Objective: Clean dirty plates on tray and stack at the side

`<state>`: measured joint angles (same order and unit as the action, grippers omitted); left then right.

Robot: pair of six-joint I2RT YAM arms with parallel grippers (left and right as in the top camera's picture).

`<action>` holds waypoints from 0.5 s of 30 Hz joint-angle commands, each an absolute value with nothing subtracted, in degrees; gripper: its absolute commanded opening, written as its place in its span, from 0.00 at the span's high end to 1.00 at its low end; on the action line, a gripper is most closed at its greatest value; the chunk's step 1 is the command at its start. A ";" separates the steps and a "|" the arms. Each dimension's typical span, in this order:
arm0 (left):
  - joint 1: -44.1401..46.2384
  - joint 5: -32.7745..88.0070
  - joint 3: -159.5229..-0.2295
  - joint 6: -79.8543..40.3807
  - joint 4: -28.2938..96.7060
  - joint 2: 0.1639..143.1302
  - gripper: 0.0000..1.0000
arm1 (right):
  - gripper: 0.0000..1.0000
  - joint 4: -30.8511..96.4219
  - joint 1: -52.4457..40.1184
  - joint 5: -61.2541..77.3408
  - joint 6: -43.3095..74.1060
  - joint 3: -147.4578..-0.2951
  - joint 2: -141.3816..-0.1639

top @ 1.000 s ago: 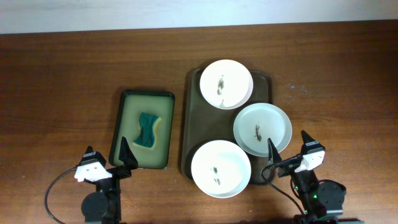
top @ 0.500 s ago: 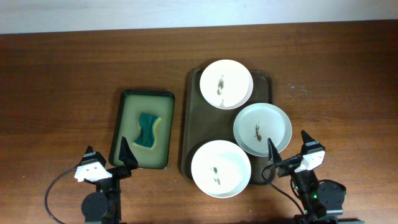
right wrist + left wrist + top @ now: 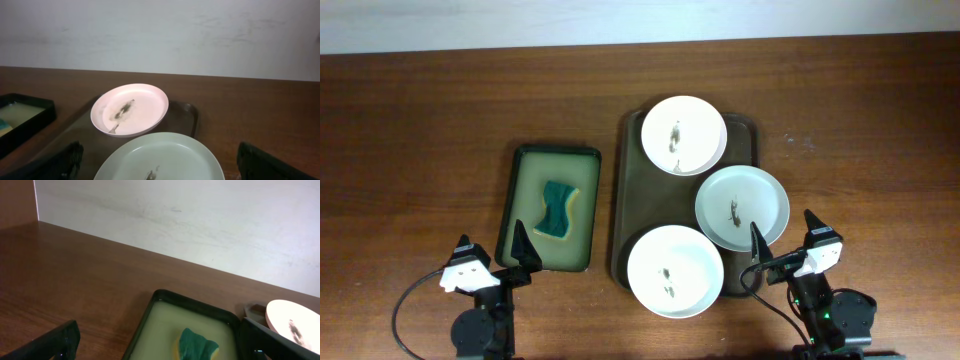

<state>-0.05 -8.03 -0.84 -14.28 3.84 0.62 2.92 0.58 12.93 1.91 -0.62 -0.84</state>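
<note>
Three white plates with dark smudges lie on the dark tray [image 3: 632, 190]: a far plate [image 3: 684, 135], a right plate [image 3: 742, 205] overhanging the tray's right rim, and a near plate [image 3: 674, 271]. My left gripper [image 3: 492, 261] is open and empty at the table's front, just in front of the green tray. My right gripper [image 3: 784, 247] is open and empty just in front of the right plate. The right wrist view shows the right plate [image 3: 160, 160] between my fingers [image 3: 160, 165] and the far plate [image 3: 130, 109] beyond. The left wrist view shows my open fingers [image 3: 160, 345].
A black-rimmed green tray [image 3: 525, 165] holds a green-and-yellow sponge [image 3: 558, 208], left of the dark tray; it also shows in the left wrist view [image 3: 165, 311] with the sponge [image 3: 197, 345]. A white wall runs along the table's far edge.
</note>
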 commanded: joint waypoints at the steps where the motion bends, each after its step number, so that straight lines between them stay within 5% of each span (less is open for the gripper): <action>1: 0.21 -8.82 -0.51 -13.58 3.79 0.36 0.01 | 0.02 3.20 0.01 13.04 2.13 -0.32 -0.47; 15: 0.21 -1.56 -0.54 -13.61 3.64 0.36 0.01 | 0.01 1.48 -0.01 16.29 4.38 -0.32 -0.47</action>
